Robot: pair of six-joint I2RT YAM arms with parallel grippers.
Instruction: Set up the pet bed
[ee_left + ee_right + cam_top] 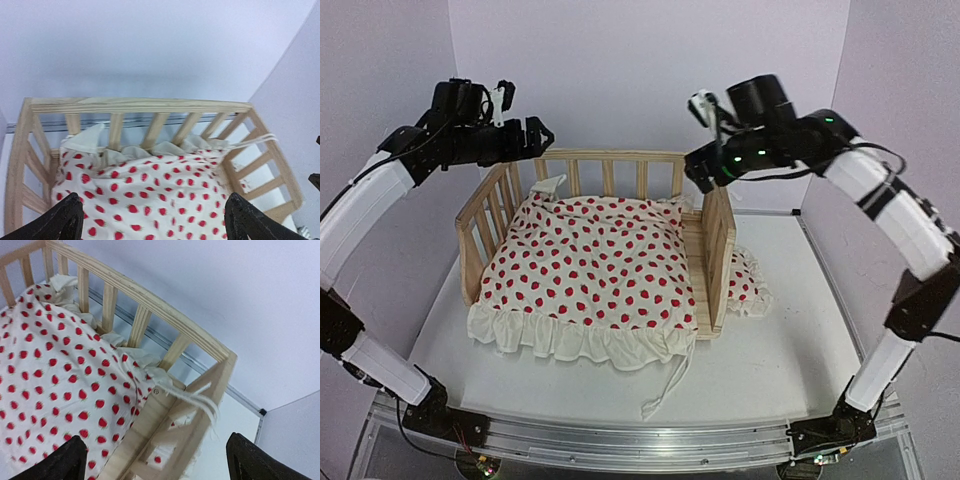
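Note:
The pet bed (610, 160) is a pine frame with slatted rails at the back and both sides, standing mid-table. Its red-dotted white cushion (590, 265) lies inside, and the ruffle hangs over the open front. My left gripper (537, 133) hovers above the back left corner, open, with the cushion (150, 195) below its spread fingers (60, 222). My right gripper (698, 172) hovers above the back right corner, open and holding nothing. A white tie string (200, 401) hangs blurred over the right rail (200, 435) between its fingers (255, 460).
A small red-dotted pillow (748, 285) lies on the table outside the right rail. Another tie string (665, 390) trails from the front ruffle toward the near edge. White walls close in behind and on both sides.

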